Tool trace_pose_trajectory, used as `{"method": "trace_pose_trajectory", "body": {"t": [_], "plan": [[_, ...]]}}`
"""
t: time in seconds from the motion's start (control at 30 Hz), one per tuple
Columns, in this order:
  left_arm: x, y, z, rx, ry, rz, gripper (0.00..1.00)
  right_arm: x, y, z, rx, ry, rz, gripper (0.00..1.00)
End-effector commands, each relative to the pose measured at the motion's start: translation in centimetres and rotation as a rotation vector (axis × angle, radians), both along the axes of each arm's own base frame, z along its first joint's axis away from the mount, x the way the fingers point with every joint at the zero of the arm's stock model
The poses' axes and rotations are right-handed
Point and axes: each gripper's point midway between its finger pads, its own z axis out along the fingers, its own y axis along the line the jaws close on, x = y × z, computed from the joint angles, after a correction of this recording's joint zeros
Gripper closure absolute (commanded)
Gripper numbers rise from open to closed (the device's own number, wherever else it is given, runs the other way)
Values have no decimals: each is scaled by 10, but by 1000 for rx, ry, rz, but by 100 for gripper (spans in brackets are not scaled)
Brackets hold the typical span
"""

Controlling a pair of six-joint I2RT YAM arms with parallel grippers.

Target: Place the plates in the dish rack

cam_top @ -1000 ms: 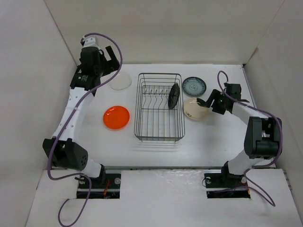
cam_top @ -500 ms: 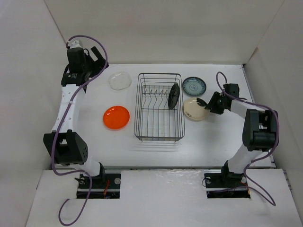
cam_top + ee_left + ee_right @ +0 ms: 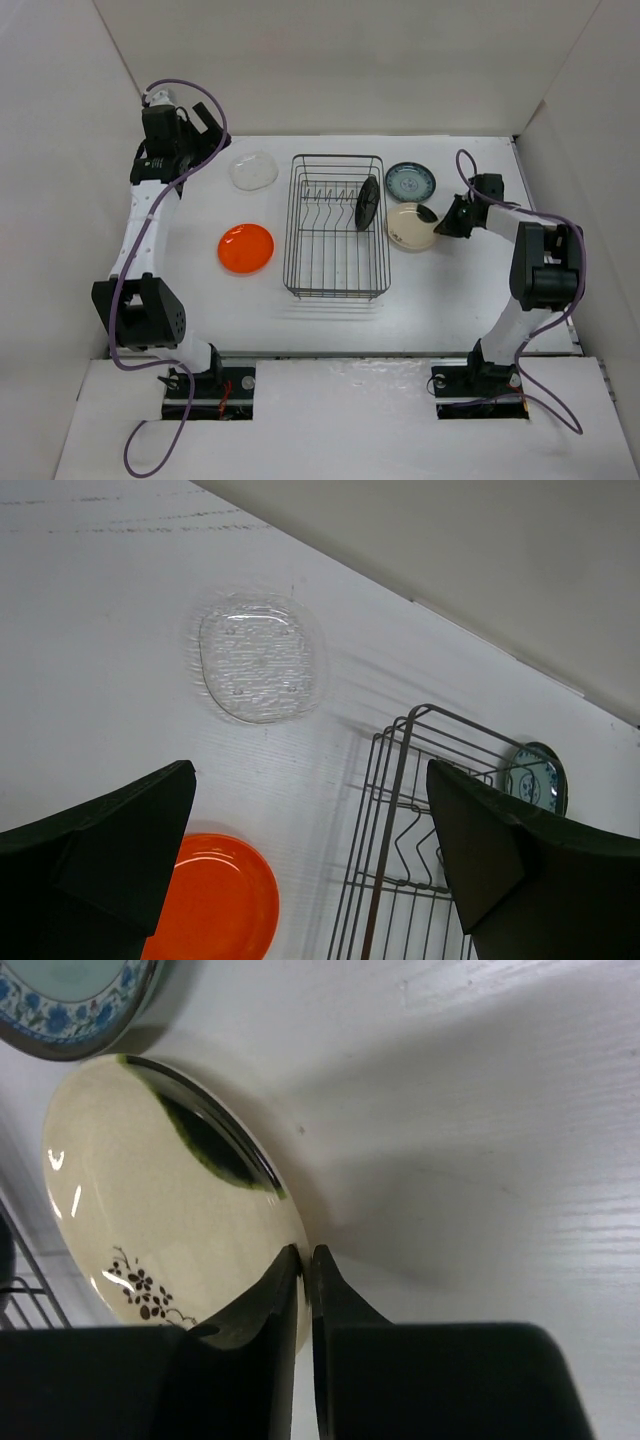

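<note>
Cream plate (image 3: 170, 1210): on the table (image 3: 450, 290) just right of the rack (image 3: 335, 270), beside its right wall. Brown sprig print and a dark green streak on its face. Its right rim is pinched between the fingers of the right gripper (image 3: 303, 1252), which are closed to a thin slit with the rim between them. The gripped side seems tipped up off the table, though the wrist view is too close to be sure.

Black plate (image 3: 367, 203): upright on edge inside the rack, at the right end of the prong row.

Teal plate (image 3: 410, 182): flat on the table, just beyond the cream plate, near the rack's far right corner.

Clear plate (image 3: 254, 171): flat, left of the rack's far left corner.

Orange plate (image 3: 246, 248): flat, left of the rack, nearer than the clear plate.

Left gripper (image 3: 205, 125): raised over the far left of the table, fingers spread wide, nothing between them.
</note>
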Motion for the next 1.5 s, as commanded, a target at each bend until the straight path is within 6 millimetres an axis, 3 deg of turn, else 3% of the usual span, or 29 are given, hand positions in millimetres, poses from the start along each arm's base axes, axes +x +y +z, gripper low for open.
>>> {"method": "trace_pose_trajectory", "body": {"t": [0.0,0.1,0.27,0.47,0.57,0.6,0.67,0.73,0.8,0.83,0.9,0.93,1.07,1.13,1.3,1.47], "plan": [[-6,-2,37,-6,-108,-4,0,5,-4,3,-11,7,8,92],[-9,0,38,-2,-108,6,0,7,-7,4,-23,8,1,100],[-9,2,38,2,-108,14,0,6,-22,10,-94,15,-56,100],[-9,2,38,2,-108,14,0,3,-41,65,-179,-69,-158,100],[-9,2,34,1,-99,14,0,-3,-53,120,-226,-169,-235,100],[-9,2,34,1,-99,14,0,-3,-59,123,-252,-167,-257,100],[-9,2,34,1,-99,14,0,-6,-66,156,-301,-234,-310,100],[-9,2,34,1,-99,14,0,-6,-60,189,-320,-296,-326,100],[-9,4,34,14,-99,20,0,-6,-53,205,-381,-316,-335,100],[-9,4,34,14,-99,20,0,-4,-48,229,-396,-364,-345,100],[-10,8,31,30,-88,36,0,-12,-48,246,-476,-365,-387,100],[-10,8,31,31,-88,36,0,-13,-31,255,-491,-385,-356,100],[-12,15,32,46,-87,73,0,-24,-3,299,-563,-442,-347,100],[-13,15,30,46,-78,73,0,-25,4,305,-613,-442,-360,100],[-13,15,30,46,-78,73,0,-34,45,321,-691,-460,-294,100],[-15,15,39,47,-96,73,0,-28,79,306,-764,-429,-252,100]]}}
